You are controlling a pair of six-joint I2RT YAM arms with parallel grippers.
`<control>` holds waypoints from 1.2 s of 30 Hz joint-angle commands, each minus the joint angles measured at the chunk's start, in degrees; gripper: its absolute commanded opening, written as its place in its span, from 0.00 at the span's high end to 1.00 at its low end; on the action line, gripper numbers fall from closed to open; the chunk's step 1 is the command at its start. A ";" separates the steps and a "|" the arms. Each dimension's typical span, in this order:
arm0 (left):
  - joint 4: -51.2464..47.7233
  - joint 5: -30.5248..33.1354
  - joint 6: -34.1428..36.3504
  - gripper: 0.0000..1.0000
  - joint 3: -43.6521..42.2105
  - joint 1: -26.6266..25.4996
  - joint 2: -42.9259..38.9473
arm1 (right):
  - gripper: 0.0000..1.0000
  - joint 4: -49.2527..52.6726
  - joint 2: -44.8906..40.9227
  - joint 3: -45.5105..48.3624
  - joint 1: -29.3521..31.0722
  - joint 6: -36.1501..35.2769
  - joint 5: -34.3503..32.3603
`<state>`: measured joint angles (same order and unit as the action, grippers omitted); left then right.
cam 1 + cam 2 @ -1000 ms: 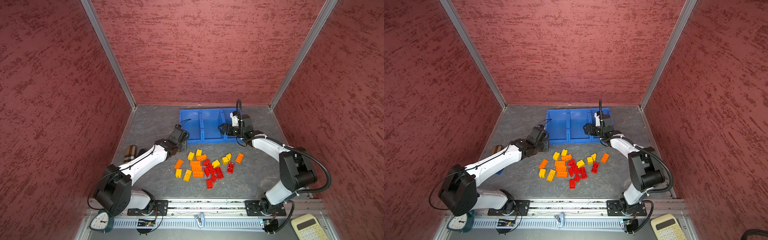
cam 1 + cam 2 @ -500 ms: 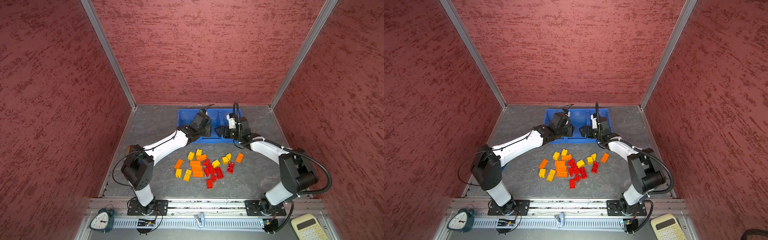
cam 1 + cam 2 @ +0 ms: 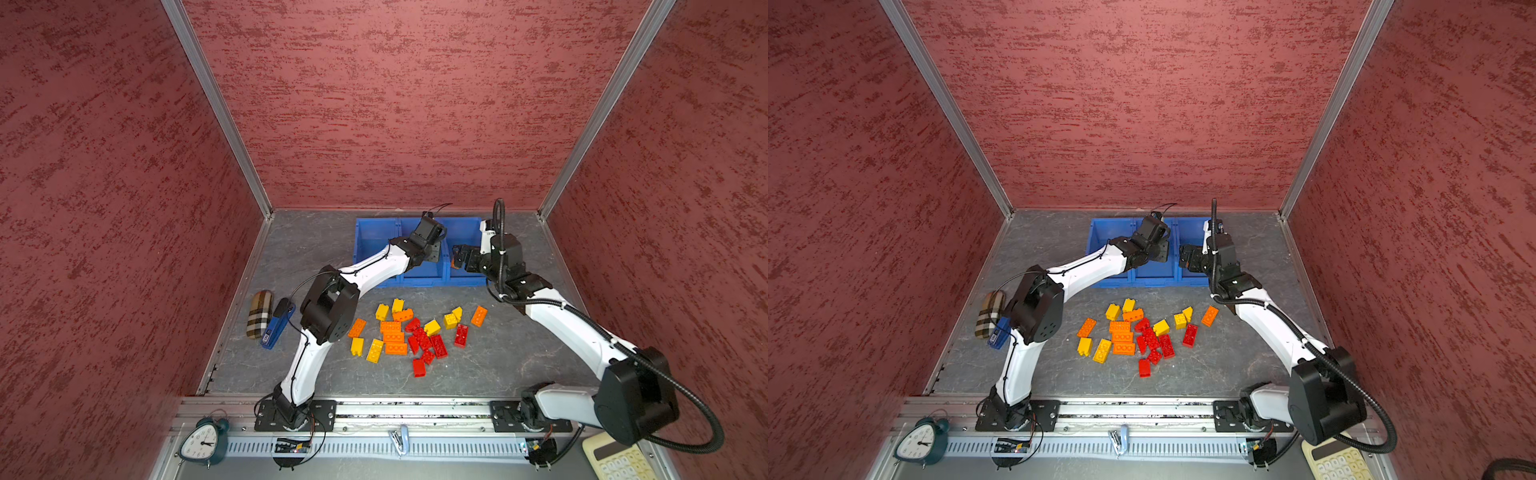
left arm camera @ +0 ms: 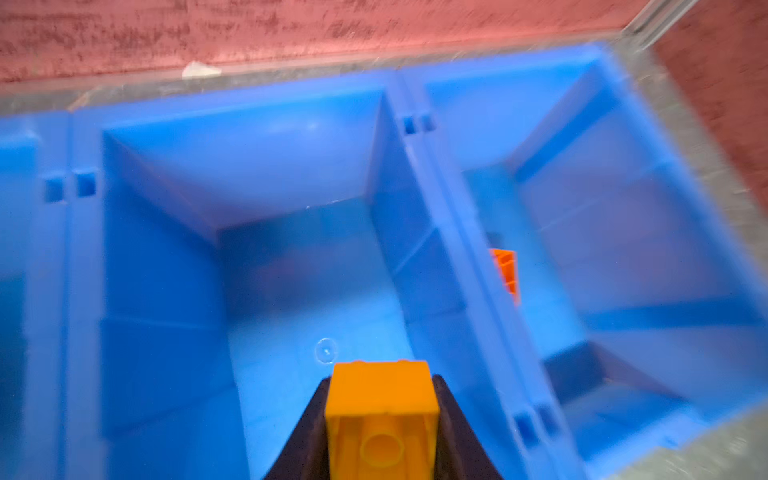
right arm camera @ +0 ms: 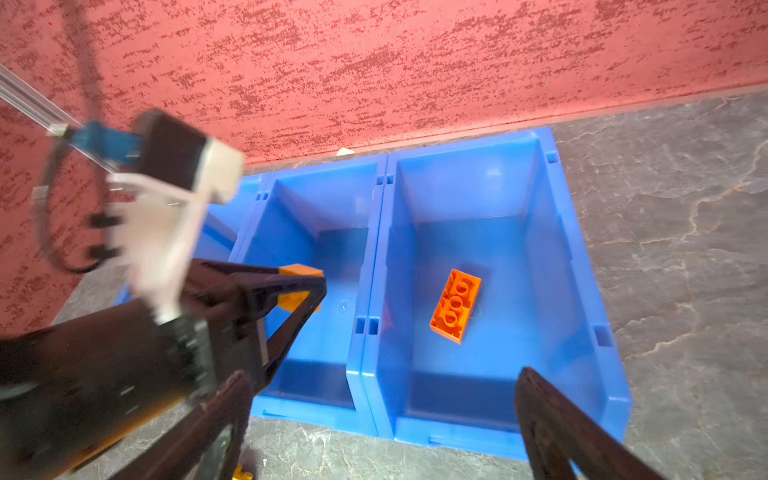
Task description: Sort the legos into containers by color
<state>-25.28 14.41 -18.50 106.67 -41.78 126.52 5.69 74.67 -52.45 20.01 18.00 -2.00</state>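
My left gripper (image 4: 382, 384) squeezes one yellow lego (image 4: 380, 419) over the middle of three blue containers (image 3: 376, 232). My right gripper (image 5: 378, 378) hangs wide open, empty, above one orange lego (image 5: 455, 305) in the right one. About twenty-one legos (image 3: 395, 336) lie at their 6 o'clock.

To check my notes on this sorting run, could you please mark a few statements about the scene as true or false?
1. The left gripper is shut on a yellow brick. True.
2. The right gripper holds a brick. False: its jaws stand open and empty, above an orange brick lying in the right bin.
3. Red bricks lie in the middle bin. False: no brick shows on its floor.
4. Most bricks lie on the table in front of the bins. True.
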 commanded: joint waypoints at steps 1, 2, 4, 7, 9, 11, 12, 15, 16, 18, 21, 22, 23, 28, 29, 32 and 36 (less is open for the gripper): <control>-4.63 3.28 -1.05 0.63 4.59 0.40 3.15 | 0.01 4.74 -0.69 0.44 0.12 -1.30 -0.78; -4.90 2.73 -1.33 0.63 5.28 0.46 3.86 | 0.01 6.14 -0.71 0.33 0.07 -1.00 -1.48; -4.92 2.12 -1.94 0.63 6.08 0.53 5.14 | 0.01 9.68 -0.72 -0.10 0.19 -0.40 -2.89; -5.20 2.20 -2.74 0.61 7.06 0.64 6.39 | 0.01 14.52 -0.91 0.13 0.28 2.62 -5.20; -5.81 2.11 -3.43 0.56 7.71 0.83 6.76 | 0.01 16.62 -1.57 1.65 0.29 6.20 -6.83; -6.42 2.13 -3.99 0.49 8.36 1.00 6.74 | 0.01 18.31 -2.28 3.72 0.29 9.87 -8.20; -6.17 1.94 -4.13 0.46 8.39 1.01 6.40 | 0.01 18.94 -2.72 5.20 0.28 11.65 -8.50; -5.59 -0.07 -4.14 0.40 8.38 0.99 4.79 | 0.02 19.91 -3.81 9.49 0.28 15.36 -8.57; -5.37 -1.31 -4.38 0.38 8.22 0.97 3.89 | 0.03 20.41 -4.04 10.78 0.29 16.14 -8.64; -4.56 -3.77 -5.03 0.34 7.31 0.67 1.68 | 0.06 21.10 -3.94 12.79 0.29 17.12 -9.05; -0.85 -6.63 -5.90 0.21 3.30 -0.02 -2.87 | 0.13 20.56 -3.04 14.88 0.29 17.28 -8.47; 0.49 -6.99 -6.33 0.15 1.49 -0.29 -4.59 | 0.16 20.21 -2.54 15.18 0.28 17.34 -8.06; 1.46 -7.22 -6.67 0.10 -0.12 -0.50 -5.99 | 0.19 19.77 -2.01 15.34 0.29 17.42 -7.81; 5.94 -8.82 -8.04 0.01 -8.44 -0.74 -13.38 | 0.31 16.72 1.12 15.92 0.25 17.95 -7.11; 6.57 -8.87 -8.04 0.01 -9.92 -0.76 -14.47 | 0.32 16.34 1.62 15.97 0.29 17.94 -6.75; 8.86 -8.01 -7.87 0.01 -14.61 -0.69 -18.20 | 0.36 15.76 3.24 15.95 0.29 17.73 -6.25; 12.40 -7.30 -7.82 0.01 -20.13 -0.76 -22.48 | 0.38 15.53 5.51 15.91 0.28 17.35 -5.07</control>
<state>-16.53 6.81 -26.13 89.23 -42.54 105.89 22.98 78.98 -36.73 20.05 34.65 -8.21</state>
